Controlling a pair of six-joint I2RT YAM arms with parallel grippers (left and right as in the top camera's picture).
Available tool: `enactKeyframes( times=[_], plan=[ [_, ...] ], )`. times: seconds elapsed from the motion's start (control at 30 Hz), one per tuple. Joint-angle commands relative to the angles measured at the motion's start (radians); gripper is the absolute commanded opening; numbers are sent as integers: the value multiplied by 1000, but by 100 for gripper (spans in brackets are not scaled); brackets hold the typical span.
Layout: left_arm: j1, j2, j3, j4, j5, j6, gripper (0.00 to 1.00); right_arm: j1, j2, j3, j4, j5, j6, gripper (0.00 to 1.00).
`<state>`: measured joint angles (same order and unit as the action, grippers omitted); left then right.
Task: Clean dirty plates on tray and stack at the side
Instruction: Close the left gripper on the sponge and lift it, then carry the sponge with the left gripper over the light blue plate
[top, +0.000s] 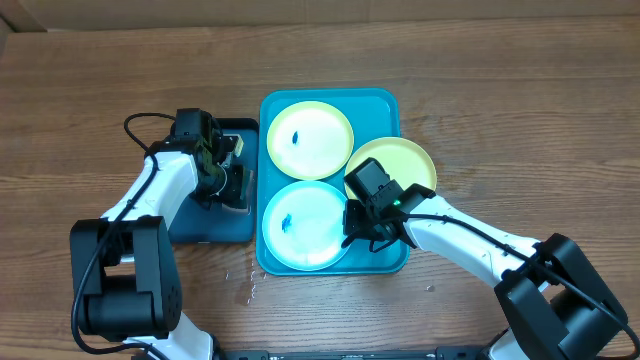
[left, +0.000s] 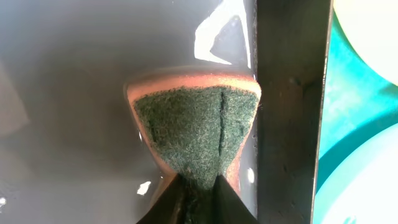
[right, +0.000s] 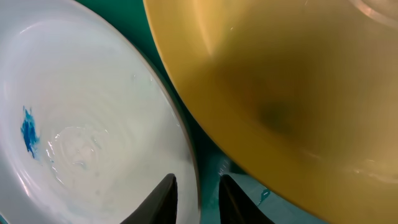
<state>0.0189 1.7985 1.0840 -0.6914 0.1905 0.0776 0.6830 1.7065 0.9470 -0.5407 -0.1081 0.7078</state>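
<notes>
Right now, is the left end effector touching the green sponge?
Touching. The left wrist view shows the sponge pinched between the two fingertips of the left end effector, and its sides are squeezed inward to a narrow waist there.

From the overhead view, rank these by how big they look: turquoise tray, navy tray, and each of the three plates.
1. turquoise tray
2. navy tray, partly covered, so its full extent is unsure
3. far plate, near plate and third plate look alike. The third is partly hidden, so I won't rank them.
</notes>
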Motion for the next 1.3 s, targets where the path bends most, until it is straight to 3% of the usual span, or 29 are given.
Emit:
enactKeyframes(
  times=[0.0,0.23,0.37,0.97,1.1,1.27],
  plan=[
    [-7,16,-18,-5,8,-13,13,2,2,-5,5,-5,4,33],
    [-7,16,-18,-7,1,-14,13,2,2,-5,5,-5,4,37],
    [-7,16,-18,-9,0,-14,25,2,2,-5,5,-5,4,37],
    [-7,26,-35,-12,-14,-14,23,2,2,-5,5,-5,4,37],
    [-7,27,-40,-9,-13,-17,6,2,2,-5,5,-5,4,36],
    [-7,22,-32,-19,-5,-16,4,2,2,-5,5,-6,4,36]
  ],
)
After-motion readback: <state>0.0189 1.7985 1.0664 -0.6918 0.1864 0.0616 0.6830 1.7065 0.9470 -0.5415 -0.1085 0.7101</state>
